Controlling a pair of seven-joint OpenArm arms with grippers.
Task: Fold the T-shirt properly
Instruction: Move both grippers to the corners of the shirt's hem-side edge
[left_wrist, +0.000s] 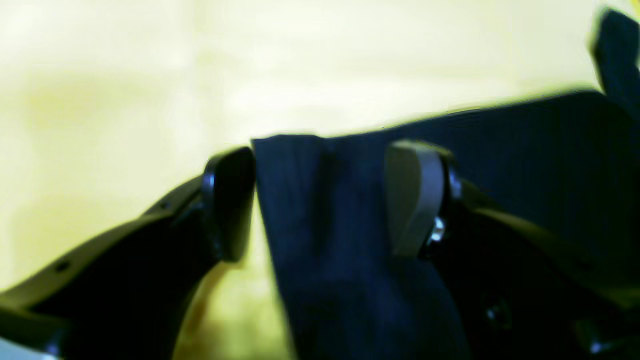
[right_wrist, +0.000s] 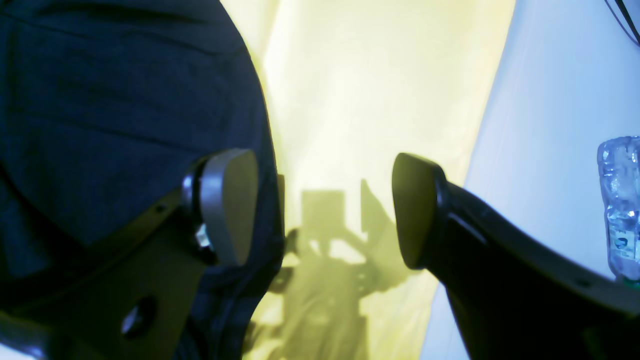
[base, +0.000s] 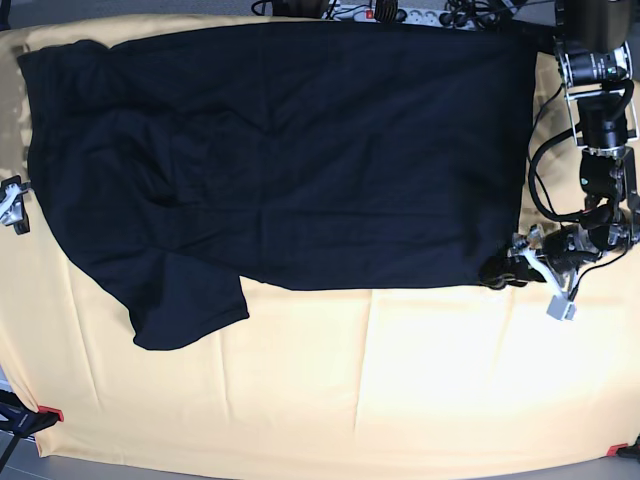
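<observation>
1. Left claw (left_wrist: 320, 200): jaws standing wide, straddling a corner of the shirt (base: 300, 150). A fold of black cloth is sitting between the fingers, but they are not pinching it; nothing held.
2. In the base view the left claw (base: 515, 268) is lying low at the shirt's lower corner on that view's right, touching or just beside the hem.
3. Right claw (right_wrist: 325, 205): jaws also wide apart, nothing between them. One finger is hanging above the shirt edge (right_wrist: 125, 100); the other is hanging over bare cloth cover.
4. In the base view the right claw (base: 12, 203) is showing only as a sliver at the frame's left edge, next to the shirt's side.
5. Shirt: lying spread and mostly flat across the far half of the tabletop (base: 350, 400), which is draped in yellow cloth. One sleeve (base: 185, 305) is sticking out toward the near side.
6. Progress, my reading: no fold made yet. Shirt is looking laid out, and both claws are looking poised for a first grasp; all folds remaining.
7. Surroundings: a plastic bottle (right_wrist: 620, 210) is showing off to the side in the right wrist view; cables (base: 400, 12) are running along the far edge. Neither is blocking the shirt. Near half of the tabletop is offering room for folding.
</observation>
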